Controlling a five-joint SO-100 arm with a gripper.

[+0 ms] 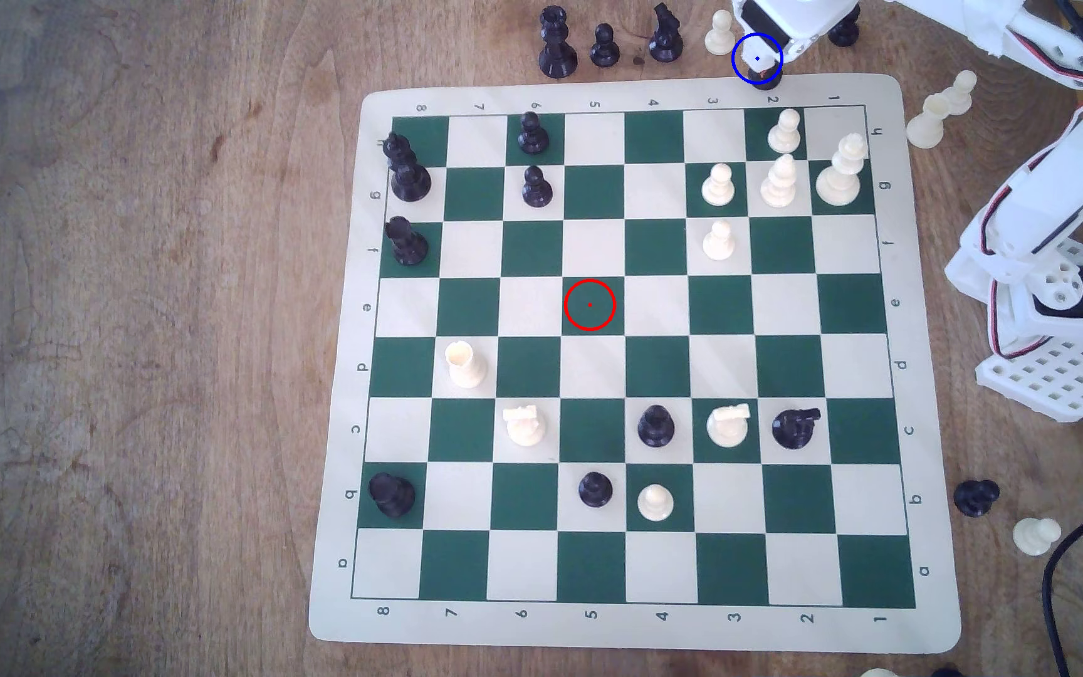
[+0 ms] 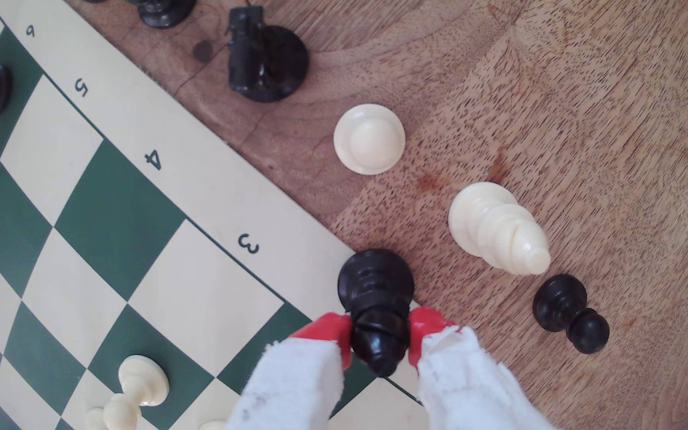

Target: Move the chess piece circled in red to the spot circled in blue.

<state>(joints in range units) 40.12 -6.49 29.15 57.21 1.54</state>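
Red-tipped fingers, wrapped in white cloth further back, were closed narrowly on the head of the black bishop in the wrist view, one pad on each side, with no gap visible. That close view showed the bishop's round base straddling the edge of the chessboard mat beside the printed 3, partly on mat and partly on the wooden table. Past the bishop on bare wood, the same view held at least five loose pieces: a black pawn, a white bishop, a white pawn seen from above, a black knight, and another black piece farther off.

The exterior view hid most of that grasp behind the white gripper, leaving just a dark sliver of the bishop's base at the mat's far edge. It gave instead the two drawn marks. The blue ring lay over the gripper tip and the bishop, just off the mat by the number 2. The red ring sat well apart, on a bare green square near the mat's middle. On the mat itself this view counted nine black pieces and nine white ones. Beyond the mat's far edge stood three black pieces in a row, left of the white pawn.
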